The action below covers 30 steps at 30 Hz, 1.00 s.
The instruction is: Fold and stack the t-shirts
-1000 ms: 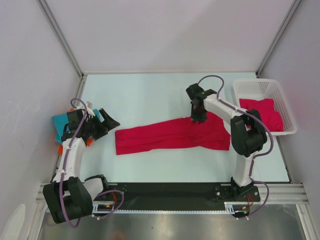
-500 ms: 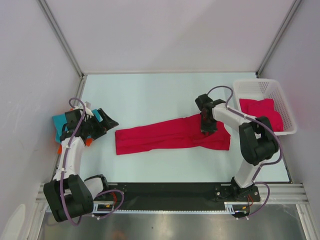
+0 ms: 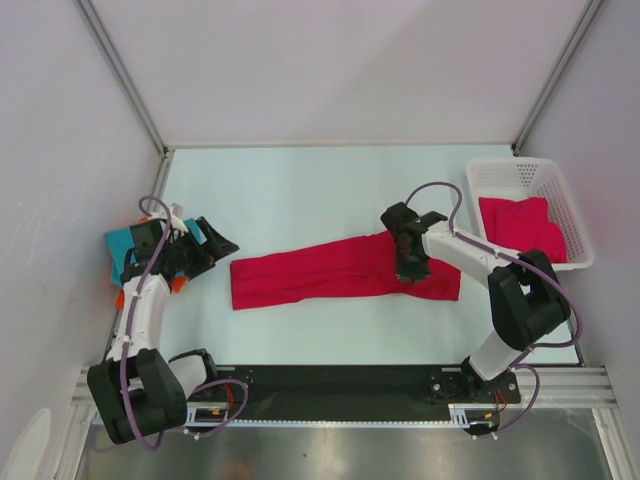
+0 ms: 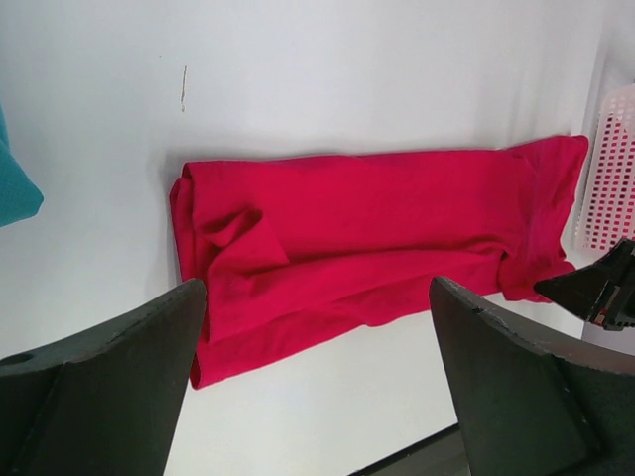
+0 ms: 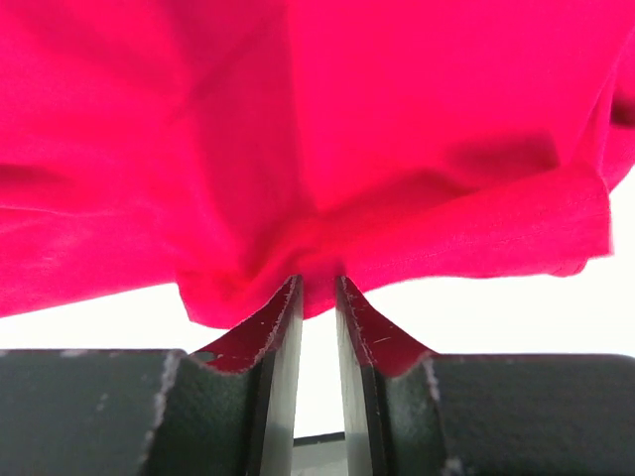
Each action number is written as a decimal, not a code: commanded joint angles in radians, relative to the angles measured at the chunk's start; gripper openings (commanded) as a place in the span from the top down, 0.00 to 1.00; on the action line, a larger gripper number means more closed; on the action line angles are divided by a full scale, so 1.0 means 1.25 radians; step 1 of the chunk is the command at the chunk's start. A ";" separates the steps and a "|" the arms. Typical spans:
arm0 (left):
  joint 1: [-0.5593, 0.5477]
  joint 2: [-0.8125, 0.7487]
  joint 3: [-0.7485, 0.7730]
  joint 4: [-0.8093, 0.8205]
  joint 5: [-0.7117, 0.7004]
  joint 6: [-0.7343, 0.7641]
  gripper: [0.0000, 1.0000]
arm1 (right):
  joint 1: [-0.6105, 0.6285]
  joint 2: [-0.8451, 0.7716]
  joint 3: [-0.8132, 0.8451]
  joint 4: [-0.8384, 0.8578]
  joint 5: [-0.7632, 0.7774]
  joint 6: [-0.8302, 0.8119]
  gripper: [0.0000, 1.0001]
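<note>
- The right end effector (image 3: 411, 268), holding nothing just above the red shirt (image 3: 320, 272), is moving nearward over it.
- The left end effector (image 3: 213, 245) is hovering, released.

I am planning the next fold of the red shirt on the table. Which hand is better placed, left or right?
Probably right. The right hand is over the red shirt near its right end. The left hand hangs open beside the teal shirt, apart from the red one.
</note>
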 commanded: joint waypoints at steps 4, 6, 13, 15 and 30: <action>0.008 -0.012 -0.019 0.040 0.035 0.004 0.00 | 0.025 -0.049 -0.029 -0.026 0.008 0.049 0.76; 0.007 -0.010 -0.021 0.043 0.036 0.004 0.00 | 0.028 -0.053 -0.017 -0.032 0.009 0.051 0.76; 0.007 0.009 -0.012 0.049 0.041 -0.004 0.01 | 0.005 -0.019 0.057 -0.012 0.049 0.044 0.69; 0.007 0.021 -0.004 0.051 0.048 -0.005 0.00 | -0.033 0.000 0.072 0.024 0.027 0.039 0.66; 0.008 0.062 0.018 0.080 0.049 -0.022 0.00 | -0.173 0.105 0.068 0.095 0.107 0.102 0.64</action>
